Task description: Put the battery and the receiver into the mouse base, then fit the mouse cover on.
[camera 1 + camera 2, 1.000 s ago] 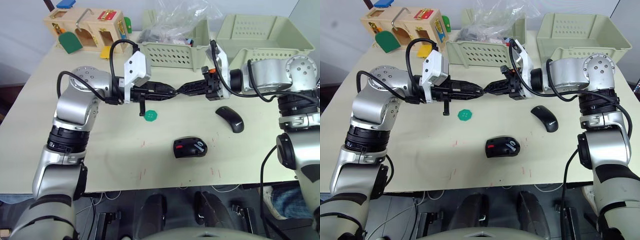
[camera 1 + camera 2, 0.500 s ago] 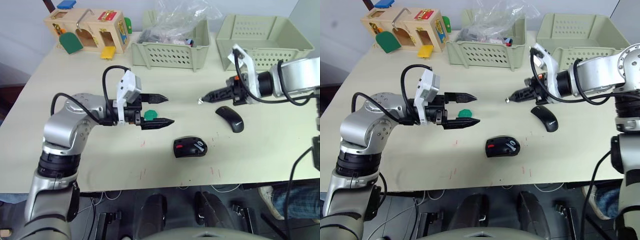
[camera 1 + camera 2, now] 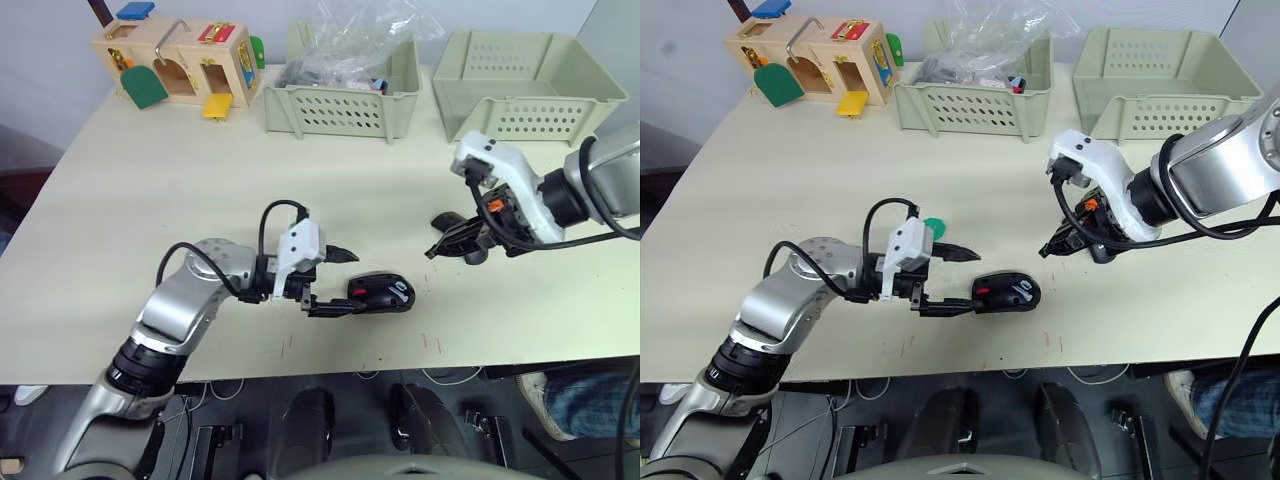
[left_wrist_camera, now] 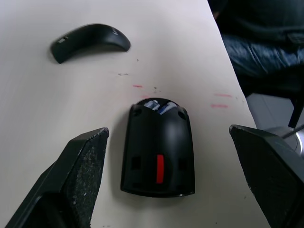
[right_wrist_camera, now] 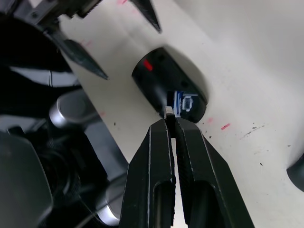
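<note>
The mouse base (image 3: 381, 294) lies near the front edge of the pale surface (image 3: 150, 200), its red patch up; in the left wrist view a blue-and-silver battery (image 4: 158, 106) sits in the compartment at its far end. The left claw (image 3: 340, 282) lies low just left of the mouse base, spread wide, one finger reaching the base's near-left side and the other pointing past its far-left side; the left wrist view shows the base lying between the two fingers (image 4: 80, 171), apart from both.

To the right of the mouse base and a little farther back, the right claw (image 3: 1047, 249) hangs above the surface with its fingers pressed narrowly together on the receiver (image 5: 168, 112), a tiny dark piece showing at their tips. In the right wrist view that tip hovers over the base's open battery end.

The mouse cover (image 3: 449, 220) lies on the surface right of the base, partly hidden behind the right claw. A green disc (image 3: 933, 226) peeks out behind the left claw's wrist.

Far behind the mouse base stand two pale green baskets (image 3: 340, 105), one holding a clear plastic bag (image 3: 365, 40), and at far left a wooden toy box (image 3: 175, 60).
</note>
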